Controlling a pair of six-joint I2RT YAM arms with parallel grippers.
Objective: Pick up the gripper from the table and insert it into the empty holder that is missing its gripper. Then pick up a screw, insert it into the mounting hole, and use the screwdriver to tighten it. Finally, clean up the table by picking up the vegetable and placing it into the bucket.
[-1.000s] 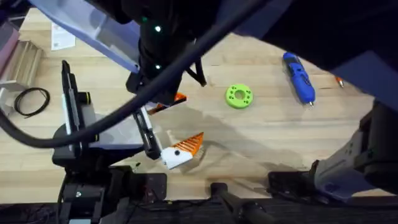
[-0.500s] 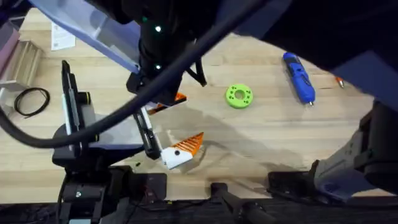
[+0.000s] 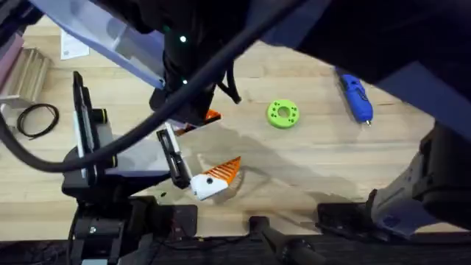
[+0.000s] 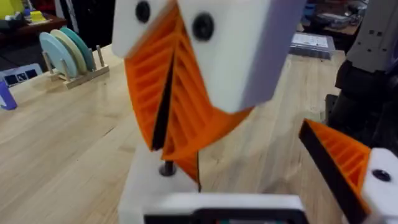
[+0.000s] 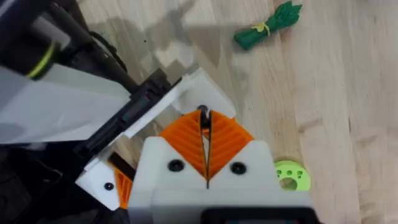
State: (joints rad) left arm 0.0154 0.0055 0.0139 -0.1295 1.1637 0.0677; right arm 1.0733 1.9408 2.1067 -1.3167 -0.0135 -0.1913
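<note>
My right gripper (image 5: 204, 118) reaches across to the left arm, its orange ribbed pads shut on a small dark screw (image 4: 166, 168). The screw's tip touches the white holder (image 5: 199, 87), one finger of my left gripper (image 3: 200, 151), which stands wide open. The left gripper's other finger (image 4: 364, 177) carries an orange pad. An orange piece (image 4: 186, 163) sits under the right pads; I cannot tell whether it is the loose gripper. The blue screwdriver (image 3: 355, 92) lies at the back right of the table (image 3: 309, 162). The green vegetable (image 5: 267, 28) lies on the wood. The bucket is out of view.
A lime-green disc with holes (image 3: 282, 114) lies mid-table. A black cable coil (image 3: 37, 118) and a ridged block (image 3: 26, 70) sit at the far left. A rack of plates (image 4: 68, 53) stands farther off. The right arm hangs dark and blurred over the table's back.
The right arm's dark bulk has shifted slightly and now covers more of the back right corner. Both grippers stay at the holder.
</note>
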